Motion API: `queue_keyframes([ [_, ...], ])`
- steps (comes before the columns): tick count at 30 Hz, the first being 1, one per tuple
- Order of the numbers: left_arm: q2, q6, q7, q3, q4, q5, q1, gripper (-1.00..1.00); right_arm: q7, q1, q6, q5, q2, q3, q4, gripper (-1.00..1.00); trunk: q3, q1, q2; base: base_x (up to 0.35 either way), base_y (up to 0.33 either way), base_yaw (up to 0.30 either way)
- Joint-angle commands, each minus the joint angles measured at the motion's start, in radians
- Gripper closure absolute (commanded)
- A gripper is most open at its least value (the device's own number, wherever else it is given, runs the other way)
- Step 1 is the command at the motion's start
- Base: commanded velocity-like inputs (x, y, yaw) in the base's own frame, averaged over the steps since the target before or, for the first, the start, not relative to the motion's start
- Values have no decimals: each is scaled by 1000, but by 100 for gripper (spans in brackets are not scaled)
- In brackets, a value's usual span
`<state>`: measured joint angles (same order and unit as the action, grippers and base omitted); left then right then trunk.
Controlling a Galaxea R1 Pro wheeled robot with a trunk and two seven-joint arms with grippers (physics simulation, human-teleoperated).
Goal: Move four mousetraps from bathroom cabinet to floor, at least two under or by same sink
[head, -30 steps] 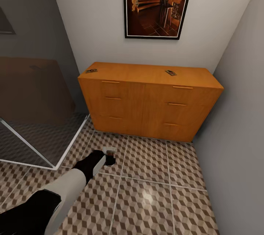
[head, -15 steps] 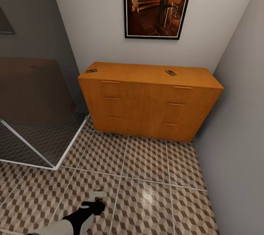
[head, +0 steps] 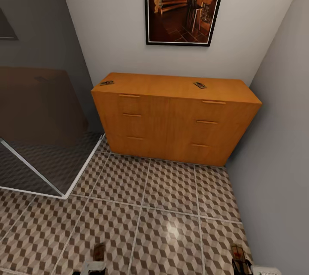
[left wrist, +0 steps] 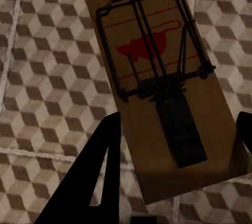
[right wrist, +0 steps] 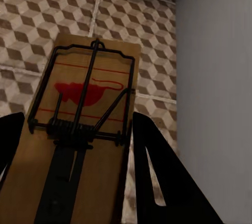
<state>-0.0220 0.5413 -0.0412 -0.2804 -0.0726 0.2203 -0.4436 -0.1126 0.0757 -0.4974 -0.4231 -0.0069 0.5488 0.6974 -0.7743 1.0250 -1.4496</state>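
Landmark = the cabinet (head: 176, 116), orange-brown, against the far wall w/ six drawer fronts; two mousetraps lie on its top, one at the top's left end (head: 107, 83), one right of centre toward the back (head: 199, 85); well in front of the cabinet, low over the bathroom floor (head: 167, 206), are two more traps, each in a claw. Left claw (left wrist: 173, 150): fingers apart w/ a trap (left wrist: 163, 85) lying between them, board edges at or near the finger faces, so prob. gripped across the width, contact itself not clear; this trap also shows in head view (head: 99, 252). Right claw (right wrist: 73, 150): same setup, trap (right wrist: 84, 129) between the dark fingers, close beside the grey wall (right wrist: 215, 77); seen in head view too (head: 237, 254). Handling, as judgement: thin stiff wooden boards, light, no flex; flat faces are smooth so could slide if pinched loosely; wire bar + spring on top are the delicate/snaggy bits and shouldn't take load; best hold = the two long board edges at the plain end near the dark tab, away from the red mark and wire.
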Motion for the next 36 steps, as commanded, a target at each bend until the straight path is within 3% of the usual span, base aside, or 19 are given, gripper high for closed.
queue_keyframes([
  [1,-6,37,-6,-10,-4,0,10,100,-46,1,-1,4,1,7,6,100,-1,0,0,0,0,0],
  [4,-28,130,-7,-10,-5,1,37,100,-107,1,3,20,0,8,13,100,-1,0,0,0,0,0],
  [7,-47,169,-10,-10,-5,2,50,100,-127,1,0,34,-2,10,13,100,-1,0,0,0,0,0],
  [11,-59,175,-19,-9,-5,4,58,100,-132,1,-5,38,-1,8,5,100,-1,0,0,0,0,0],
  [20,-59,174,-25,-3,-4,10,60,100,-124,1,-7,40,3,7,-20,100,0,0,0,0,0,0],
  [36,-59,174,-25,-3,-4,10,62,100,-124,1,-9,41,2,8,-35,100,25,0,0,0,0,0],
])
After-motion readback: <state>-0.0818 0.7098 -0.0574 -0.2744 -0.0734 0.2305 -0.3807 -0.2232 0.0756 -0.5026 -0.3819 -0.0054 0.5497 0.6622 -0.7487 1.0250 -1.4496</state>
